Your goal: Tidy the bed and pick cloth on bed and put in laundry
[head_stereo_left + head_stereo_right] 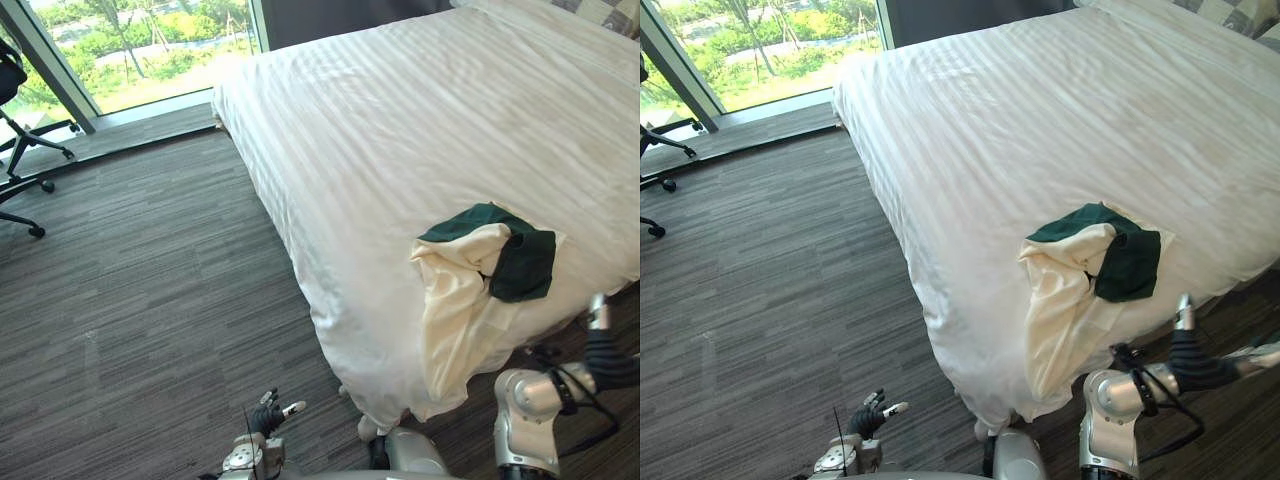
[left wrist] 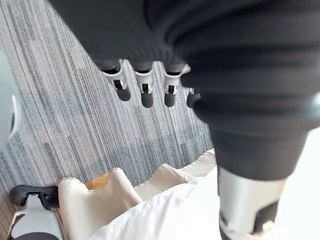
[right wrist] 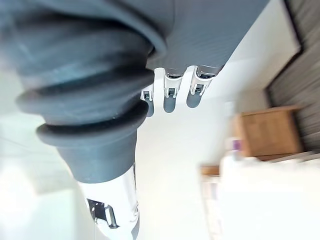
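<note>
Cream cloth (image 1: 455, 300), green cloth (image 1: 525, 262), bunched together

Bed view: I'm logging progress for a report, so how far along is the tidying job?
Done: the bed looks mostly smooth. In hand: nothing; the left hand and right hand are open and empty. Left: the cream cloth and dark green cloth lie bunched at the bed's near corner, the cream one draping over the edge, not yet picked up for the laundry.
</note>
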{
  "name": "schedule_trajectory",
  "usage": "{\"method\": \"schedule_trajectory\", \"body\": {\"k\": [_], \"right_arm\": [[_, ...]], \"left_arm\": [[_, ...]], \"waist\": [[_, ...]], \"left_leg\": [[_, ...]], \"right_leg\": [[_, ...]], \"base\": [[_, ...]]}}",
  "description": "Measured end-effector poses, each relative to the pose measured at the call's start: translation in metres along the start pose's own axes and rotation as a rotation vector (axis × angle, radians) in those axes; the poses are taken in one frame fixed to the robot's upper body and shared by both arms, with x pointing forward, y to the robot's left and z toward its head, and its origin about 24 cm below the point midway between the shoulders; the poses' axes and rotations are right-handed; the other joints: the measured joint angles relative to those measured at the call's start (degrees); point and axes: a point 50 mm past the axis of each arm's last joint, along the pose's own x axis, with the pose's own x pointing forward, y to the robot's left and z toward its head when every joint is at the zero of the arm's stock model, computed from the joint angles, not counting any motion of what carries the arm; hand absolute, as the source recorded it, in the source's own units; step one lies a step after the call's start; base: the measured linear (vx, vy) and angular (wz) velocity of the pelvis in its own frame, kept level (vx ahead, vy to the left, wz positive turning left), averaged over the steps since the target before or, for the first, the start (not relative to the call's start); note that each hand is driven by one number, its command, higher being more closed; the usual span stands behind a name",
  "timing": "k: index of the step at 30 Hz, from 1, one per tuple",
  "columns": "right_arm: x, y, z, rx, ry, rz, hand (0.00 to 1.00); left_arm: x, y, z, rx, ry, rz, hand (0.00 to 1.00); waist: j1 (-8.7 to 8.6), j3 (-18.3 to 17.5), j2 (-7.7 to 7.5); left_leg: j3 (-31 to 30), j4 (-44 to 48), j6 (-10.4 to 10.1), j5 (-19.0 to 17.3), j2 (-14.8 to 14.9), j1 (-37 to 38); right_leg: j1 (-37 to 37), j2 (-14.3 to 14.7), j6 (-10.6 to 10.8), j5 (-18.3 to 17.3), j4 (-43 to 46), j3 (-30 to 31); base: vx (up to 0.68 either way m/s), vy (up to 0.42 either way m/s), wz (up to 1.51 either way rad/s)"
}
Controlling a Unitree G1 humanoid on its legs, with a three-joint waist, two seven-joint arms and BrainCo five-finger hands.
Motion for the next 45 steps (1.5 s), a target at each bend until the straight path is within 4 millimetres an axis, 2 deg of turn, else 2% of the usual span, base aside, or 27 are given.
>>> {"method": "schedule_trajectory", "body": {"k": [1,2,3,4,5,6,9,11,14,15,16,19,23,25,29,32,39,45], "right_arm": [[0.003,0.002,0.000,-0.003,-0.011,0.020,0.00],[0.006,0.008,-0.001,-0.010,-0.018,0.066,0.00],[0.010,0.017,-0.006,-0.027,-0.014,0.129,0.00],[0.014,0.027,-0.016,-0.063,0.011,0.212,0.00],[0.014,0.030,-0.022,-0.095,0.036,0.259,0.00],[0.010,0.037,-0.034,-0.146,0.103,0.346,0.00],[-0.004,0.052,-0.059,-0.257,0.240,0.551,0.00],[-0.009,0.063,-0.075,-0.314,0.315,0.637,0.00],[0.004,0.087,-0.093,-0.383,0.354,0.692,0.00],[0.015,0.101,-0.098,-0.394,0.360,0.686,0.00],[0.029,0.115,-0.100,-0.401,0.358,0.676,0.00],[0.052,0.138,-0.101,-0.430,0.353,0.669,0.00],[0.058,0.152,-0.108,-0.465,0.413,0.685,0.00],[0.066,0.158,-0.110,-0.473,0.436,0.669,0.00],[0.083,0.187,-0.088,-0.454,0.389,0.715,0.00],[0.086,0.188,-0.091,-0.493,0.426,0.769,0.00],[0.071,0.168,-0.117,-0.563,0.562,0.863,0.00],[0.073,0.162,-0.123,-0.605,0.574,0.931,0.00]], "left_arm": [[0.000,0.001,-0.001,0.017,0.008,-0.007,0.00],[-0.001,0.001,-0.002,0.037,0.015,-0.022,0.00],[-0.002,0.000,-0.005,0.057,0.023,-0.041,0.00],[-0.002,-0.002,-0.005,0.075,0.027,-0.059,0.00],[-0.002,-0.003,-0.005,0.081,0.028,-0.065,0.00],[-0.002,-0.001,-0.005,0.093,0.031,-0.068,0.00],[-0.003,0.011,-0.005,0.119,0.040,-0.066,0.00],[-0.004,0.020,-0.006,0.138,0.060,-0.060,0.00],[-0.002,0.034,-0.001,0.156,0.074,-0.032,0.00],[0.001,0.037,0.007,0.166,0.059,-0.026,0.00],[0.004,0.038,0.015,0.172,0.043,-0.024,0.00],[0.009,0.035,0.031,0.153,0.008,-0.029,0.00],[0.009,0.039,0.039,0.135,-0.074,-0.021,0.00],[0.008,0.040,0.045,0.140,-0.133,-0.033,0.00],[0.012,0.039,0.056,0.099,-0.175,-0.036,0.00],[0.012,0.038,0.058,0.052,-0.186,-0.035,0.00],[0.012,0.038,0.059,0.019,-0.196,-0.043,0.00],[0.012,0.036,0.061,0.023,-0.210,-0.057,0.00]], "waist": [[-0.09,-0.2,-0.32],[0.11,0.2,-1.39],[-0.13,-0.3,-0.58],[-0.11,-0.3,0.58],[0.14,-0.3,0.93],[0.20,-0.9,1.05],[0.24,-0.5,-0.70],[0.29,-0.1,-1.06],[0.48,2.6,-1.41],[0.64,4.2,-1.38],[0.91,6.0,-1.19],[1.99,9.6,-0.60],[2.35,11.7,-0.16],[3.34,12.9,0.34],[3.64,14.5,2.13],[3.80,15.8,2.53],[4.63,15.9,2.70],[4.92,16.0,2.64]], "left_leg": [[-0.5,0.8,0.0,0.9,-0.6,-0.2],[-1.1,1.3,0.7,-0.3,-1.0,-0.4],[-1.4,-3.6,0.7,-2.4,-1.3,-0.6],[-2.3,-9.7,0.7,0.2,-1.3,-1.4],[-2.6,-10.3,0.7,0.1,-0.9,-1.8],[-2.8,-11.4,0.7,0.3,-1.3,-1.4],[-3.1,-12.1,1.2,0.6,-3.2,-2.5],[-3.1,-11.8,1.5,0.8,-4.0,-3.7],[-3.9,-9.5,1.9,0.9,-4.7,-8.7],[-4.3,-8.5,2.1,1.0,-4.7,-11.3],[-5.1,-7.1,2.2,1.0,-4.7,-13.7],[-6.0,-4.1,2.5,0.7,-4.0,-17.5],[-6.7,-1.0,2.8,0.5,-3.0,-21.1],[-6.6,0.7,3.0,0.3,-2.7,-22.6],[-6.3,3.4,3.7,-0.2,-2.5,-29.2],[-6.0,3.9,3.8,-0.2,-2.6,-30.9],[-5.1,2.3,3.8,0.3,-2.7,-31.1],[-4.9,1.8,3.8,0.3,-2.9,-31.1]], "right_leg": [[0.9,-0.6,0.3,0.3,-1.1,0.1],[2.3,-1.6,0.7,0.9,-2.6,0.5],[2.9,-1.7,1.1,1.8,-3.6,0.4],[2.9,-1.2,1.3,1.9,-3.7,0.1],[2.8,-0.9,1.6,2.0,-3.8,0.2],[3.0,-1.2,2.9,2.8,-4.7,0.4],[3.0,-2.3,4.6,4.8,-7.6,0.5],[2.7,-3.0,4.9,6.3,-9.2,0.5],[-0.1,-3.8,5.0,8.5,-10.7,0.2],[-1.4,-3.8,4.9,9.6,-11.7,0.1],[-2.4,-3.8,4.8,10.7,-12.6,-0.4],[-3.6,-3.2,4.3,12.1,-13.8,-1.4],[-5.3,-2.4,3.7,12.8,-13.9,-2.4],[-6.5,-2.2,3.5,13.3,-13.9,-2.0],[-12.1,-2.2,3.4,15.1,-13.8,-1.0],[-13.3,-2.3,3.4,15.9,-14.4,-0.8],[-14.3,-2.1,3.3,16.5,-15.8,0.3],[-14.3,-2.1,2.8,16.9,-16.5,0.5]], "base": [[0.09,0.047,0.08],[0.05,0.057,0.03],[0.04,0.143,0.04],[0.02,0.152,0.04],[0.02,0.177,0.02],[-0.01,0.130,0.07],[-0.04,0.130,0.05],[-0.07,0.130,0.02],[-0.12,0.086,0.17],[-0.18,0.047,0.22],[-0.18,0.034,0.22],[-0.13,-0.018,0.19],[-0.06,-0.032,0.15],[-0.04,-0.004,-0.04],[-0.11,0.044,-0.08],[-0.07,0.037,-0.03],[0.01,0.000,-0.07],[0.02,0.005,0.00]]}}
